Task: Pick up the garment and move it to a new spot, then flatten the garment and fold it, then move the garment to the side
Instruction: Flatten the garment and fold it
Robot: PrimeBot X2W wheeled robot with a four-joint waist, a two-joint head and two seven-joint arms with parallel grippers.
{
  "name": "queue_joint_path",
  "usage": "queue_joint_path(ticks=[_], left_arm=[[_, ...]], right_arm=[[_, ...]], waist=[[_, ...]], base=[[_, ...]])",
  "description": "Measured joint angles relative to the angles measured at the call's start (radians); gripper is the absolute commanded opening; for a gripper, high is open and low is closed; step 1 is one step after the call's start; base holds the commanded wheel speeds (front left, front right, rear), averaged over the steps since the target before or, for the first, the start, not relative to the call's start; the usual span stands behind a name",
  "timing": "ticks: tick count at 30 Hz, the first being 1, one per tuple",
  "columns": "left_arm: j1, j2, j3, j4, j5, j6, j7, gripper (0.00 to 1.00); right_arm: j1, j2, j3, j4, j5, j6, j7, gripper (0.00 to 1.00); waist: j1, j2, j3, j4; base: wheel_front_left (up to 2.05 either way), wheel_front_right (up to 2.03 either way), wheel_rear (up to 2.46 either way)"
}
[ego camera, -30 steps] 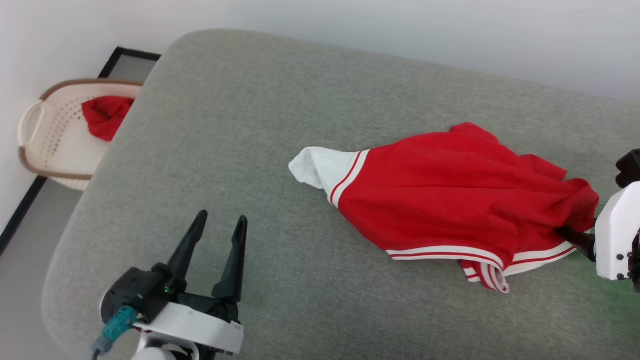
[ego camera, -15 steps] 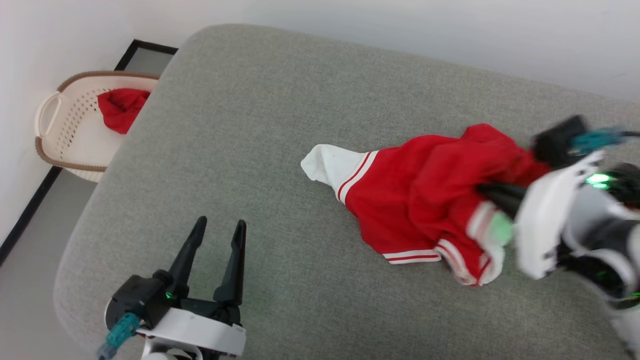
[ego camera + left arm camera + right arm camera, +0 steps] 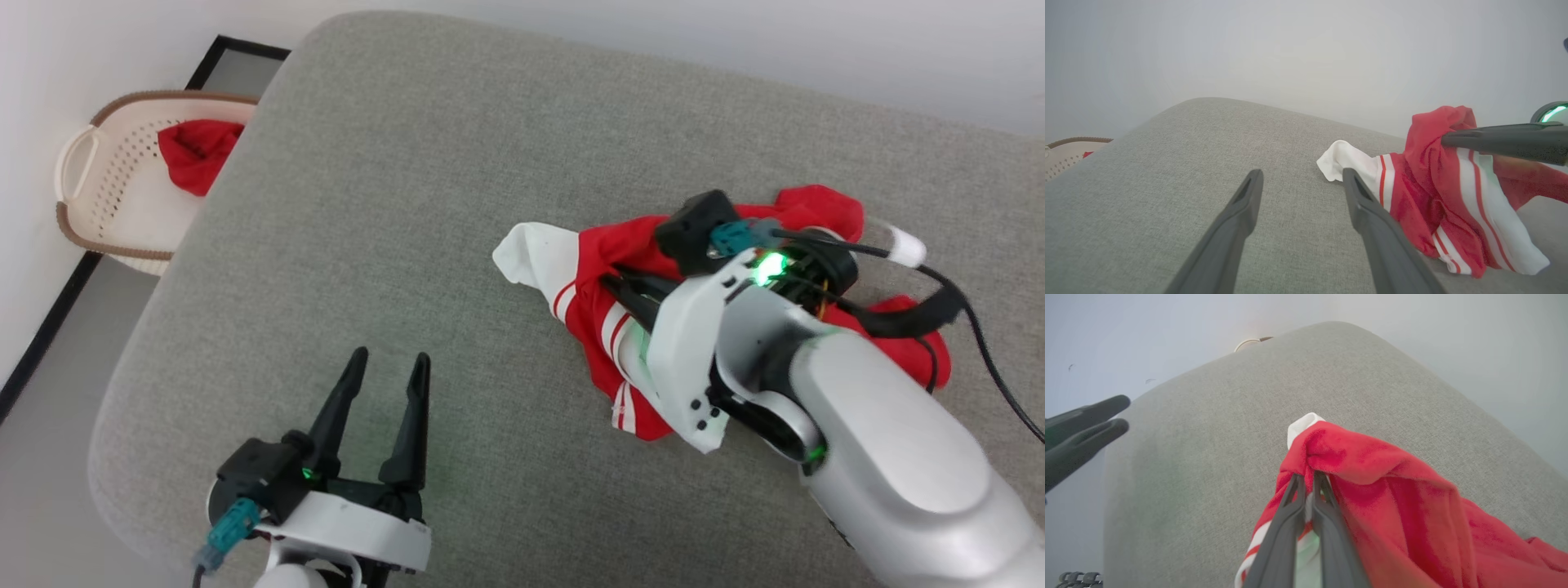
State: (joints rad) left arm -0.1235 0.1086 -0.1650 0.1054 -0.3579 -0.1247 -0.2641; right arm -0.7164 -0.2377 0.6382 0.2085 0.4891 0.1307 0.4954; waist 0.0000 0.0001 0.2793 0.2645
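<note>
The garment [image 3: 588, 314], red with white panels and striped trim, lies bunched on the grey cushion [image 3: 424, 180]. My right gripper [image 3: 612, 283] is shut on a fold of the garment [image 3: 1355, 457] and lifts it, so red cloth drapes over the fingertips. A white sleeve [image 3: 531, 253] still rests on the cushion. From the left wrist the garment [image 3: 1433, 204] hangs from the right fingers [image 3: 1502, 141]. My left gripper [image 3: 388, 363] stands open at the cushion's near left, apart from the cloth; its fingers [image 3: 1241, 212] hold nothing.
A cream laundry basket [image 3: 90, 229] with another red cloth [image 3: 196, 151] sits on the floor beyond the cushion's left edge, against a pale wall. Bare grey cushion stretches left and beyond the garment. A black cable [image 3: 980, 343] trails from the right arm.
My right gripper has shut on the garment's right end and swept left and up with it, bunching the spread cloth toward the white sleeve. The head view has shifted; the left gripper stays open.
</note>
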Motion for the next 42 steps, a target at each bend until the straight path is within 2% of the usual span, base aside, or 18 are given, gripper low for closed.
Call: queue_joint_path(ticks=[2, 3, 4, 5, 6, 7, 10, 12, 18, 23, 29, 34, 42], left_arm=[[-0.002, -0.002, -0.003, 0.002, 0.0, 0.0, 0.0, 1.0], [-0.007, -0.005, -0.006, 0.006, 0.0, -0.003, 0.0, 1.0], [-0.008, -0.005, -0.007, 0.009, 0.0, -0.003, 0.0, 1.0], [-0.009, -0.005, -0.007, 0.009, 0.0, -0.003, 0.0, 1.0], [-0.008, -0.004, -0.004, 0.009, -0.002, -0.003, 0.0, 1.0], [-0.006, -0.003, 0.0, 0.008, -0.003, -0.003, 0.0, 1.0], [0.004, 0.003, 0.006, 0.007, -0.009, -0.003, 0.0, 1.0], [0.008, 0.003, 0.005, 0.007, -0.01, -0.003, 0.0, 1.0], [0.024, 0.009, 0.017, -0.005, -0.01, -0.004, 0.0, 1.0], [0.029, 0.011, 0.013, -0.011, -0.01, -0.004, 0.0, 1.0], [0.028, 0.009, 0.005, -0.014, -0.012, -0.004, 0.0, 1.0], [0.024, 0.002, -0.008, -0.01, -0.021, -0.004, 0.0, 1.0], [0.006, -0.009, -0.024, 0.0, -0.031, -0.004, 0.0, 1.0]], right_arm=[[-0.013, 0.011, 0.016, 0.044, -0.001, 0.0, -0.012, 0.0], [-0.031, 0.017, 0.051, 0.115, -0.015, 0.0, -0.044, 0.05], [-0.037, 0.023, 0.058, 0.141, -0.013, 0.0, -0.062, 0.17], [-0.04, 0.028, 0.065, 0.161, -0.003, 0.0, -0.079, 0.43], [-0.042, 0.033, 0.07, 0.174, 0.011, 0.0, -0.096, 0.91], [-0.043, 0.038, 0.07, 0.18, 0.029, 0.0, -0.112, 1.0], [-0.045, 0.023, 0.051, 0.171, 0.084, 0.0, -0.158, 1.0], [-0.036, -0.01, 0.031, 0.133, 0.139, 0.0, -0.176, 1.0], [0.064, -0.158, -0.028, -0.058, 0.243, 0.0, -0.144, 1.0], [0.165, -0.294, -0.075, -0.239, 0.244, 0.0, -0.04, 1.0], [0.283, -0.423, -0.073, -0.427, 0.274, 0.0, 0.162, 1.0], [0.325, -0.44, -0.08, -0.501, 0.301, 0.0, 0.246, 1.0], [0.26, -0.384, -0.048, -0.495, 0.239, 0.0, 0.251, 1.0]], waist=[[0.0001, 0.0, 0.001, 0.002], [0.0, 0.0, 0.003, 0.006], [0.0, 0.0, 0.003, 0.007], [0.0, 0.0, 0.002, 0.006], [0.0, 0.0, 0.0, 0.004], [0.0, 0.0, -0.001, 0.0], [0.0, 0.0, -0.009, -0.014], [0.0, 0.0, -0.017, -0.022], [0.0, 0.0, -0.033, -0.056], [0.0, 0.0, -0.035, -0.08], [0.0, 0.0, -0.024, -0.084], [0.0, 0.0, -0.016, -0.071], [0.0, 0.0, 0.008, -0.033]], base=[[0.0, 0.0, 0.0], [0.0, 0.0, 0.0], [0.0, 0.0, 0.0], [0.0, 0.0, 0.0], [0.0, 0.0, 0.0], [0.0, 0.0, 0.0], [0.0, 0.0, 0.0], [0.0, 0.0, 0.0], [0.0, 0.0, 0.0], [0.0, 0.0, 0.0], [0.0, 0.0, 0.0], [0.0, 0.0, 0.0], [0.0, 0.0, 0.0]])
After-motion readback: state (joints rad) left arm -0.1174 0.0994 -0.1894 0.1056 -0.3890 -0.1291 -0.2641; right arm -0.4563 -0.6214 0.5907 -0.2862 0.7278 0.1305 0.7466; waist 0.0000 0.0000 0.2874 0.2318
